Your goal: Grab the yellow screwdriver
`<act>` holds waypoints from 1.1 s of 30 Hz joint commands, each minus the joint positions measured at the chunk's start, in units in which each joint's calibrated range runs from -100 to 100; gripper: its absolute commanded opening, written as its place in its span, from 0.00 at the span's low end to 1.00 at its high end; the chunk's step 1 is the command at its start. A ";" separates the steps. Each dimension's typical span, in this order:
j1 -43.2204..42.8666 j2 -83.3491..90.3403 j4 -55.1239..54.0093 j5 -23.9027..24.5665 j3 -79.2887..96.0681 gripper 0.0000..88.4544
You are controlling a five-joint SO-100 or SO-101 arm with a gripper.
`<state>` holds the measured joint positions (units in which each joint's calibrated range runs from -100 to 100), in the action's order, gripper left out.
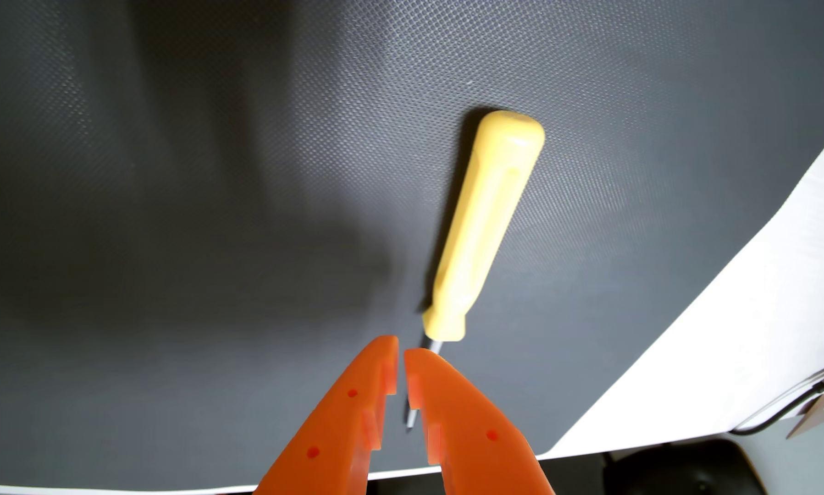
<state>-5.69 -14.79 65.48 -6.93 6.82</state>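
Here, smooth yellow screwdriver, textured grey mat, orange gripper jaws nearly closed

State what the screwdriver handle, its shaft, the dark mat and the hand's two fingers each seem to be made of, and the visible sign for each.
Screwdriver handle: likely moulded plastic, pale yellow, smooth, soft sheen.
Shaft: probably metal, thin and grey; mostly hidden.
Mat: perhaps rubber or woven vinyl, dark grey, matte, fine grid texture.
Fingers: apparently hard orange plastic, maybe printed, with stepped inner edges.

Gripper of bright orange plastic, 2 flat tapered fingers, stepped notches on the inner edges, 2 small round red dots on the left finger, 1 on the right
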 commanded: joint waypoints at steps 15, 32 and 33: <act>0.46 -12.85 3.11 -0.21 -17.94 0.01; 1.12 -12.68 2.24 -1.21 -18.12 0.13; 1.12 -12.68 2.33 -1.57 -18.12 0.15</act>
<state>-5.09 -27.94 67.92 -7.66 -8.62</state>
